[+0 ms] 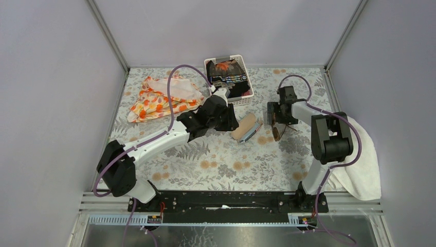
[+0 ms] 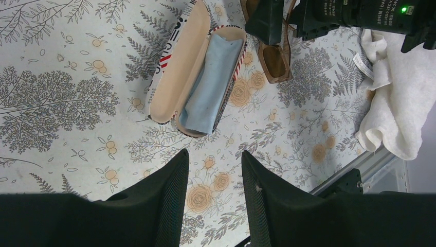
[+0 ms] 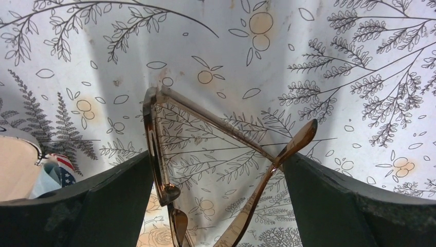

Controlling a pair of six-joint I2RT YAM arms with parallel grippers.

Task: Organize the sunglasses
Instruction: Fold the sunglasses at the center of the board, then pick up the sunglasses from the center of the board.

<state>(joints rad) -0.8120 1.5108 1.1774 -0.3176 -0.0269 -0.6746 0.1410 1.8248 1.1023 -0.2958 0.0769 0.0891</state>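
The sunglasses [image 1: 277,132], thin brown frame and tinted lenses, are at the right of the floral table. In the right wrist view the frame [image 3: 157,134] lies against my left finger and the crossed, half-folded temple arms touch my right finger. My right gripper [image 3: 217,155] is wide open around them; it also shows in the top view [image 1: 272,117]. The sunglasses show in the left wrist view [image 2: 275,59] too. The tan case [image 1: 246,127] lies open beside them, a light blue cloth [image 2: 208,82] inside. My left gripper [image 2: 214,152] is open and empty, just short of the case [image 2: 177,72].
A white basket [image 1: 247,95] with dark items stands at the back centre. An orange floral cloth [image 1: 164,95] lies at the back left. A white towel [image 1: 360,164] hangs off the table's right edge beside the right arm.
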